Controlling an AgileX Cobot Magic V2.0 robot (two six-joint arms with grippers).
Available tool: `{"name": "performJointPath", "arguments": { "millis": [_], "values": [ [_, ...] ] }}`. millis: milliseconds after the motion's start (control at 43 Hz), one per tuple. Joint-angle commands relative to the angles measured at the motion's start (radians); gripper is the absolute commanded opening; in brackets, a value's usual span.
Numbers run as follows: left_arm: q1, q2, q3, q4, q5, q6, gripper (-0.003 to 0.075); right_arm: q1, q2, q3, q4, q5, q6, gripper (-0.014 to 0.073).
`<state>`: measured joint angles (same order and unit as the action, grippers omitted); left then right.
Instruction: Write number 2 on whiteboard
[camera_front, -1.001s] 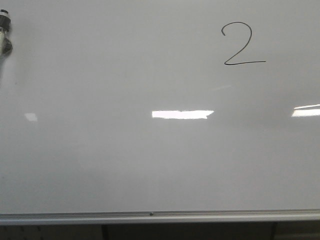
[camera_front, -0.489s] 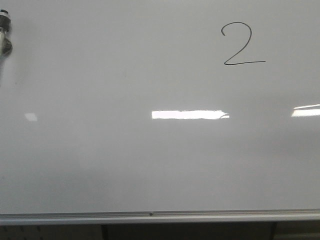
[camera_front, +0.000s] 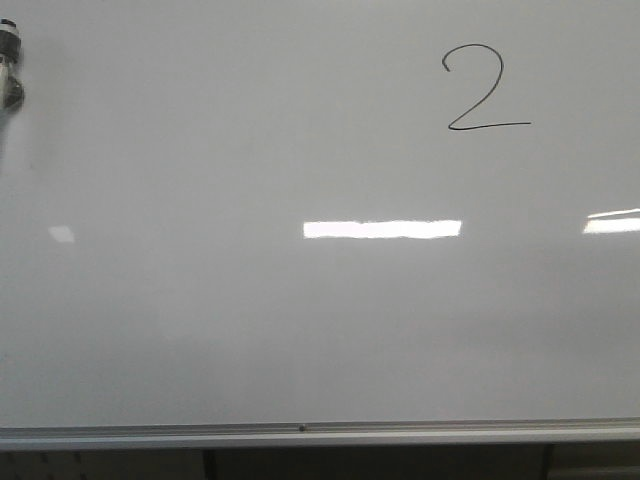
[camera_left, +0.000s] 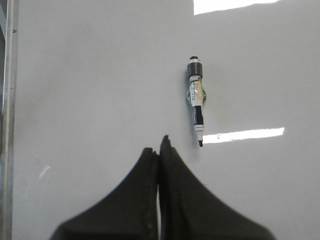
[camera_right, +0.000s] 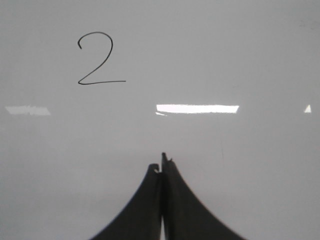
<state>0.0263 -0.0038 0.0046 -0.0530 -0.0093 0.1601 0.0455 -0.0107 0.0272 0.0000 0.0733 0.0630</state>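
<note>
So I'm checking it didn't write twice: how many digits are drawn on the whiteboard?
1. The single number 2 sits in the upper right of the whiteboard in the front view. Board beyond the frame edges is unseen, so more could be hidden there.

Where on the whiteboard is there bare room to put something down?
The large glossy pale whiteboard is bare almost everywhere: the wide middle and the whole strip along its silver frame edge. Taken spots are few: the thin black hand-drawn number 2 at upper right, and the black-and-white marker pen at the far upper-left edge.
</note>
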Motion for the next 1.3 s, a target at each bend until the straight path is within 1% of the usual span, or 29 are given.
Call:
{"name": "performJointPath", "arguments": {
  "millis": [0, 372, 489, 559, 629, 885, 1280],
  "values": [
    [-0.001, -0.02, 0.023, -0.006, -0.076, -0.004, -0.002, -0.008, -0.015, 0.0, 0.0, -0.105, -0.001, -0.007],
    [-0.001, -0.02, 0.023, -0.006, -0.076, -0.004, -0.002, -0.008, -0.015, 0.0, 0.0, -0.107, -0.002, -0.007],
    [-0.001, -0.02, 0.023, -0.006, -0.076, -0.004, -0.0019, -0.008, -0.016, 0.0, 0.0, -0.11, -0.055, -0.007],
    [-0.001, -0.02, 0.023, -0.006, -0.076, -0.004, -0.002, -0.008, -0.016, 0.0, 0.009, -0.11, -0.063, -0.007],
    [-0.001, -0.02, 0.023, -0.006, -0.076, -0.004, -0.002, -0.008, -0.016, 0.0, 0.035, -0.115, -0.063, -0.007],
    [-0.001, -0.02, 0.023, -0.006, -0.076, -0.004, -0.002, -0.039, -0.016, 0.0, 0.034, -0.151, -0.063, -0.007],
    [-0.001, -0.02, 0.023, -0.006, -0.076, -0.004, -0.002, -0.039, -0.016, 0.0, 0.034, -0.15, -0.063, -0.007]
  ]
}}
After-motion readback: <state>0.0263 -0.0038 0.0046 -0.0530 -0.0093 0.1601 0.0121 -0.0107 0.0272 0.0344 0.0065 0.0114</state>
